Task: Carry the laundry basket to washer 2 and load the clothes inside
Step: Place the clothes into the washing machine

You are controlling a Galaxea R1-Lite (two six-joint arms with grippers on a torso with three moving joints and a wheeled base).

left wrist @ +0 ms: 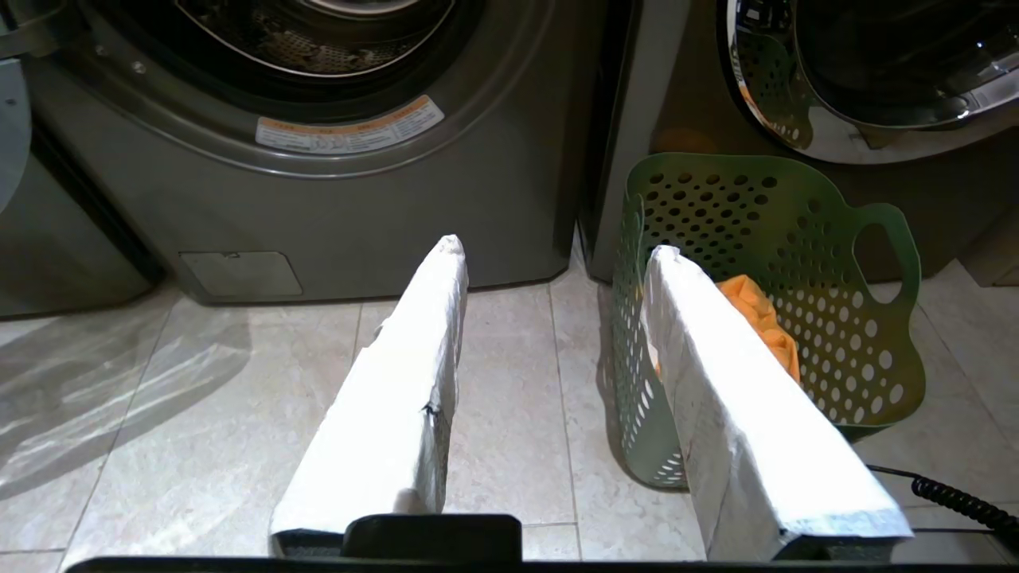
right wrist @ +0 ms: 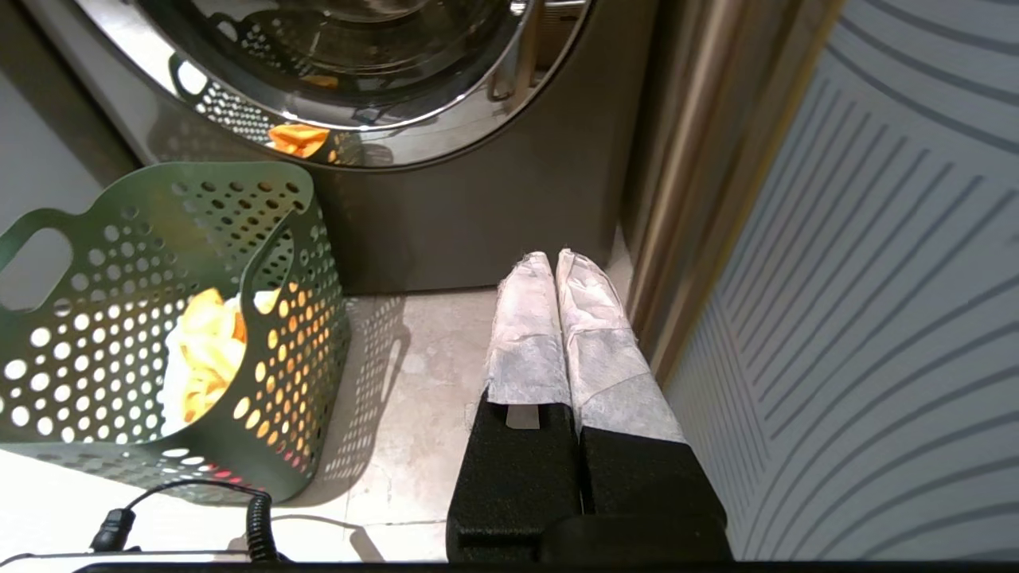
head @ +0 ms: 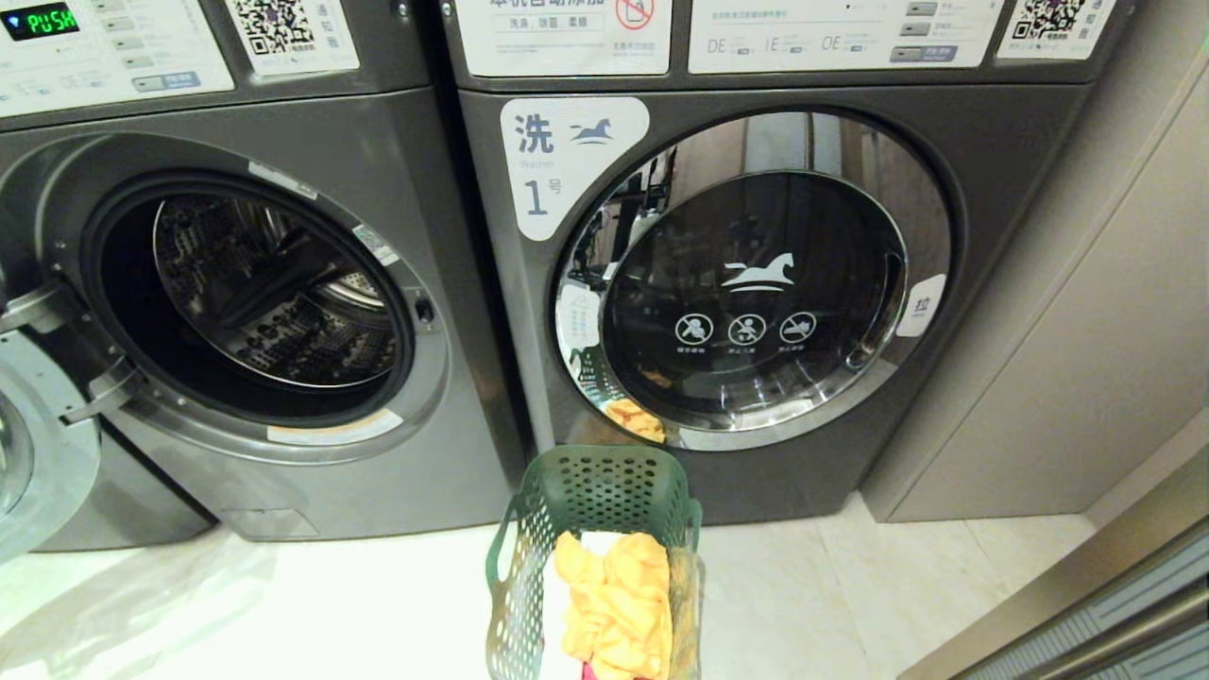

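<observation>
The laundry basket (head: 590, 491), dark green and perforated, stands on the tile floor in front of the gap between two grey washers. The clothes lie in it: a mustard-yellow garment (head: 619, 595) on top, white cloth (head: 600, 541) behind it and a bit of pink-red (head: 587, 672) below. The left washer (head: 255, 293) has its door swung open and its drum bare; no number label shows on it. My left gripper (left wrist: 557, 248) hangs open and empty just left of the basket (left wrist: 796, 239). My right gripper (right wrist: 549, 259) is shut and empty, to the right of the basket (right wrist: 119, 263).
The washer labelled 1 (head: 756, 283) stands right behind the basket, its door closed. The open door (head: 38, 444) of the left washer juts out at far left. A wall panel (head: 1086, 331) closes the right side. A coiled cable (right wrist: 255, 525) lies near the basket.
</observation>
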